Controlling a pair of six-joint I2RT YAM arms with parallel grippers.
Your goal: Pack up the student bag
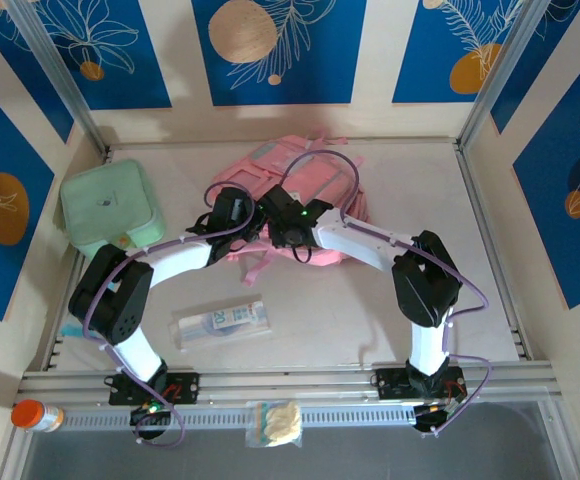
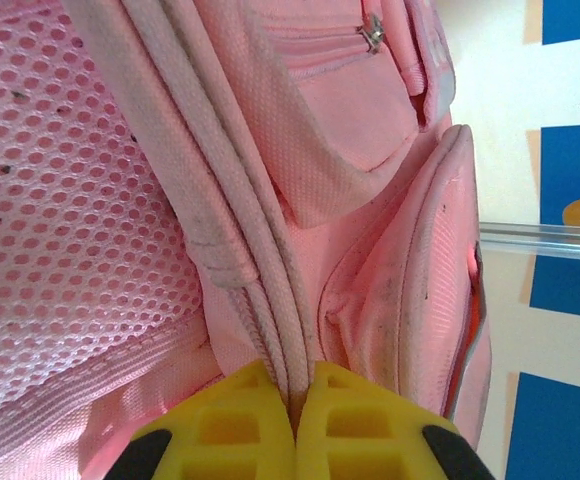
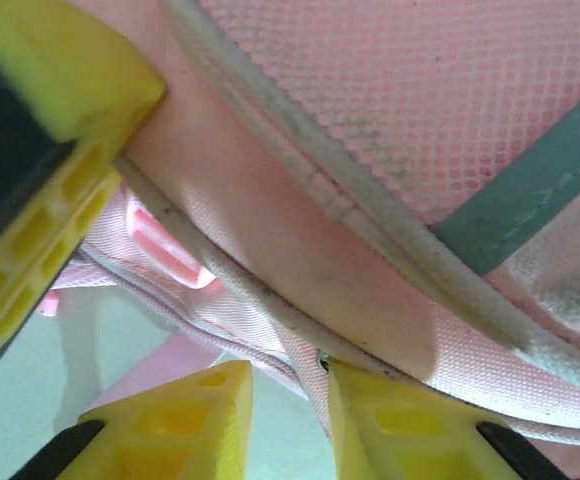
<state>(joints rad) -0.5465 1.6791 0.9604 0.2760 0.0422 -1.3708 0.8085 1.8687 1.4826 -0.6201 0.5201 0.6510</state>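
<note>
**Both grippers on the bag's near edge**

The left gripper is closed tight. Its yellow fingers meet on a corded pink seam of the bag, and the cord runs straight down into the pinch.

The right gripper stands narrowly open, with a slim gap between its yellow fingers. A piped fold of the bag comes down to the fingertips at that gap. I cannot tell whether the fold is gripped or only touching.

From above, the two grippers sit just beside each other at the bag's near edge, the left one towards its left corner.

The bag lies flat on the table, towards the far wall. It is soft pink fabric:
- The left wrist view shows open mesh to one side of the held seam. On the other side are woven pocket panels and a small metal zip pull.
- Dark specks and grey soiling mark the piping and the pocket edge.
- The right wrist view shows fine pink weave crossed by a dull green trim strip.
- Loose pink straps trail off the near edge towards the arms.

A mint-green case lies left of the bag, apart from it. A clear packet lies nearer than the bag, well apart. Its label shows "20"; the rest is too small to read. No writing can be read on the bag.
</note>
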